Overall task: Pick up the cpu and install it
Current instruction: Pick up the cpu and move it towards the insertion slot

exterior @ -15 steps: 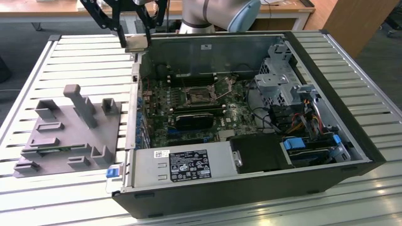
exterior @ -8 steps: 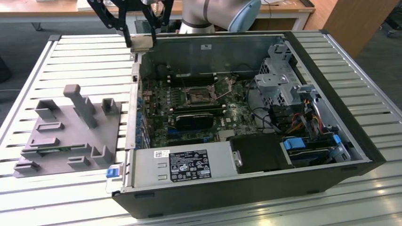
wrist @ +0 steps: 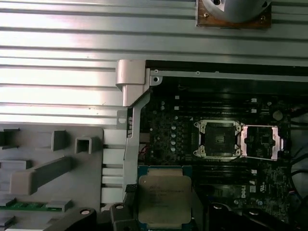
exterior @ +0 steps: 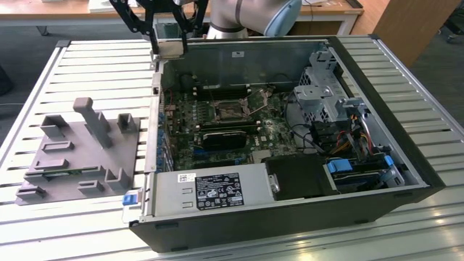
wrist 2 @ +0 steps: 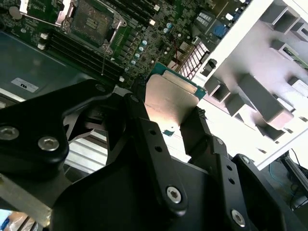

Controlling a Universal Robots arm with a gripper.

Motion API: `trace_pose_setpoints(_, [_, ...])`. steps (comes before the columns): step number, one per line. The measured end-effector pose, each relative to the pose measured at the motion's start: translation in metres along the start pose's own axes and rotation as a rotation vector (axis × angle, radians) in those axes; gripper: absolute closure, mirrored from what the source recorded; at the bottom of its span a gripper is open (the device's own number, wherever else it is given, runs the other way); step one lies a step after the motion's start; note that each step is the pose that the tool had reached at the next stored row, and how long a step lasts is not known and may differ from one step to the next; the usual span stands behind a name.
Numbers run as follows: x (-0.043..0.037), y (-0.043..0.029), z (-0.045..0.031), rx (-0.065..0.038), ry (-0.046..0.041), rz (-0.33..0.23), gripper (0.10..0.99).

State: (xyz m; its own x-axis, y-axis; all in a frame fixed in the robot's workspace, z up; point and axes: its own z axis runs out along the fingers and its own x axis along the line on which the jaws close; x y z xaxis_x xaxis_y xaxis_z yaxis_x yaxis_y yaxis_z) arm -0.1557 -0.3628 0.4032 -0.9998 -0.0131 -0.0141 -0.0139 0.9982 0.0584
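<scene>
over the slatted table [exterior: 87, 70], the gripper [wrist 2: 168, 114] pinches the cpu [wrist: 164, 199] (silvery top showing) by the computer case [exterior: 290, 223].

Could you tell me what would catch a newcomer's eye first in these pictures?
The open computer case draws the eye, its black socket lying open on the motherboard. Over the case's far corner, the gripper holds the cpu. A grey tray with upright posts sits at the exterior view's left.
</scene>
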Motion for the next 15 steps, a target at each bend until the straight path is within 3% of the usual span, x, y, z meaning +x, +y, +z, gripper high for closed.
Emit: trace_pose_setpoints(15, [-0.0216, 0.0006, 0.0007, 0.0, 0.0, 0.0, 0.549])
